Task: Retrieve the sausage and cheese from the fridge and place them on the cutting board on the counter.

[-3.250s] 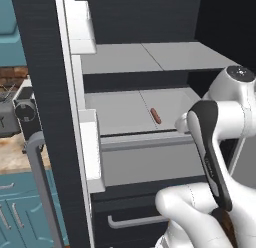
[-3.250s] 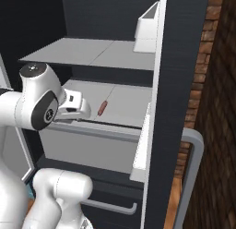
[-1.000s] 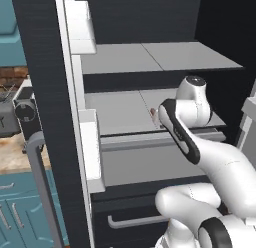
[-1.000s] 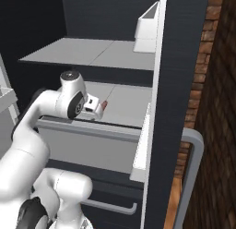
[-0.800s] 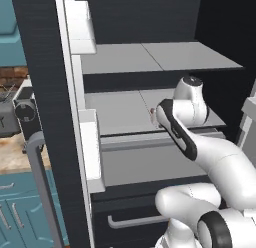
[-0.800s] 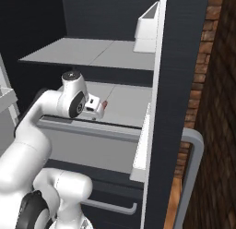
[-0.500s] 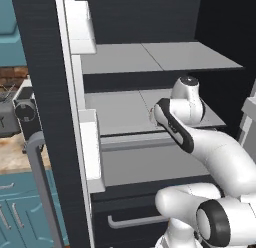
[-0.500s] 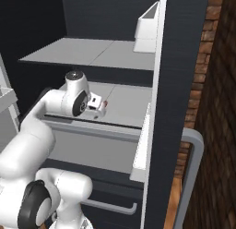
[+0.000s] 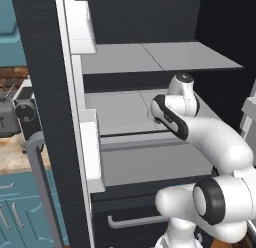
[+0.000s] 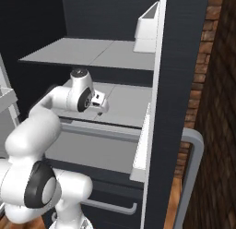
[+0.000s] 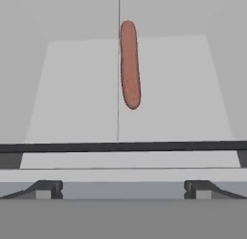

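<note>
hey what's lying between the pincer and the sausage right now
Nothing but bare grey shelf. In the hand view the open pincer faces the sausage, with only the shelf's dark front edge crossing the stretch between.

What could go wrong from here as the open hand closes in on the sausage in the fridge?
1. The sausage is slim and round and lies lengthwise ahead of the hand, so the fingers may nudge it and roll it deeper along the shelf.
2. The arm reaches in under the upper shelf; lifting too steeply could bump it.
</note>
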